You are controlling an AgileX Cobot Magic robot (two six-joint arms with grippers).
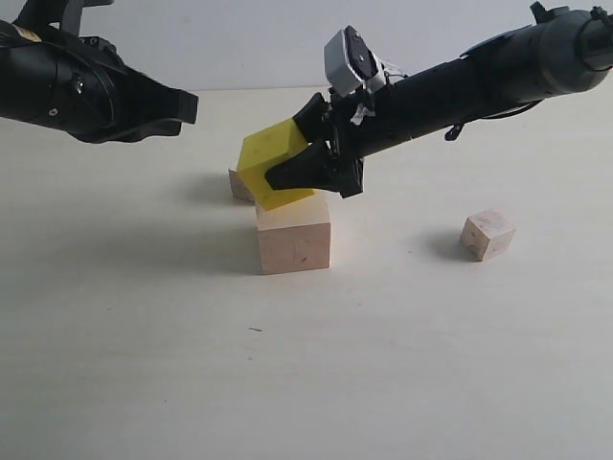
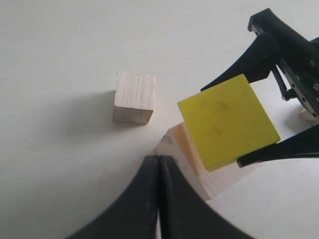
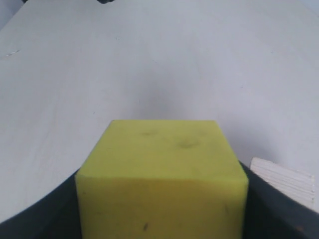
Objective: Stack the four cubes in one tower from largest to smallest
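My right fingers point(image 1: 305, 174) grasp the yellow cube point(image 1: 271, 158), tilted just above the large pale wood cube point(image 1: 294, 240) at frame centre. My left fingers point(image 2: 142, 199) are clenched on nothing, upper left. One small cube point(image 1: 487, 235) sits right on the surface point(image 1: 144, 335), another small cube point(image 1: 239, 184) behind the yellow one.

The pale table point(image 1: 144, 364) bears the large cube point(image 1: 293, 241), one small cube point(image 1: 239, 187) behind it, another small cube point(image 1: 487, 235) aside.

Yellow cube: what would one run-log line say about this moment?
right gripper: holds yellow cube tilted over large wood cube | left gripper: closed, empty | small wood cubes: two, loose on table
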